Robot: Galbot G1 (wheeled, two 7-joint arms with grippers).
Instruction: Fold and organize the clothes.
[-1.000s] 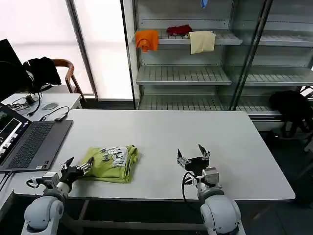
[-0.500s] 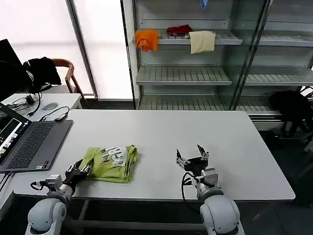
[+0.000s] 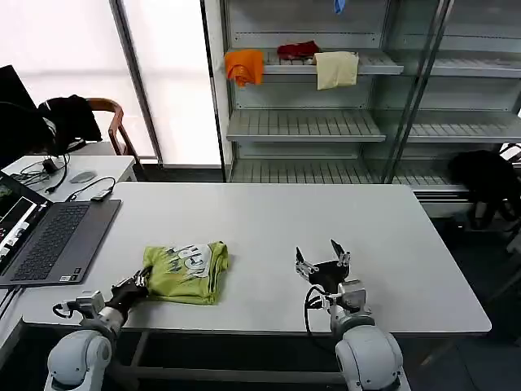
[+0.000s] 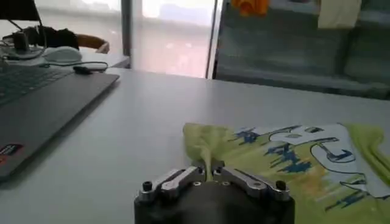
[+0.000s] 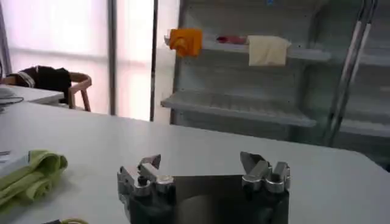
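My left gripper [image 3: 137, 285], at seven o'clock on the table [image 3: 269, 220]: pinched on the near corner of the folded lime-green T-shirt [image 3: 186, 271]. My right gripper [image 3: 322, 262], at five o'clock: fingers spread, holding nothing. Laptop [image 3: 53, 240] at nine o'clock

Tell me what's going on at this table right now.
A two-armed robot is folding a lime-green T-shirt on a white table. The shirt already lies in a folded bundle, printed side up. The left gripper is shut on the shirt's near corner at the table's front edge. The right gripper hangs open above the bare tabletop to the shirt's right, holding nothing. A laptop sits at the table's left end.
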